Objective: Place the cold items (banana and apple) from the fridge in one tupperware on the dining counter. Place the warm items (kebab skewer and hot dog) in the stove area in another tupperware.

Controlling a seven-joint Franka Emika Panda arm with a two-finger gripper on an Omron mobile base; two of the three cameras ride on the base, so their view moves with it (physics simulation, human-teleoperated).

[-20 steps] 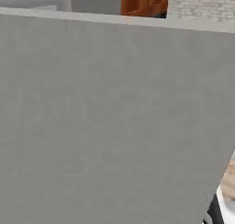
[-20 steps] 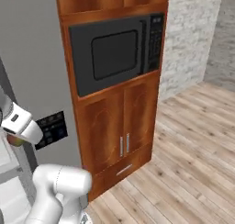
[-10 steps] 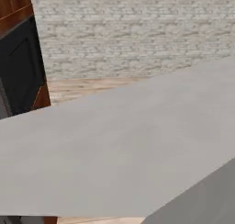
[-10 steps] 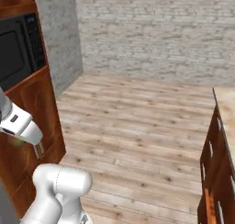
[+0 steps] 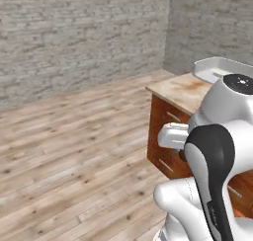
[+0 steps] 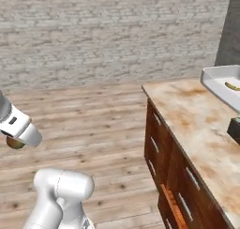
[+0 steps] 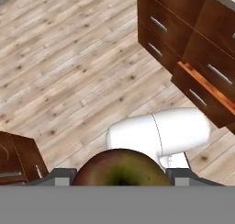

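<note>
Glossy white rounded arm (image 5: 222,151) segments with a black joint band and a round dark-capped end.

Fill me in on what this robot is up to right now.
The robot's claw is shut on the apple and carries it above the wooden floor, beside the dining counter. On that counter the pale tupperware already holds the banana. The apple is not yet in the tray. In the right base view the claw and the apple show at the left edge, well short of the counter.
</note>
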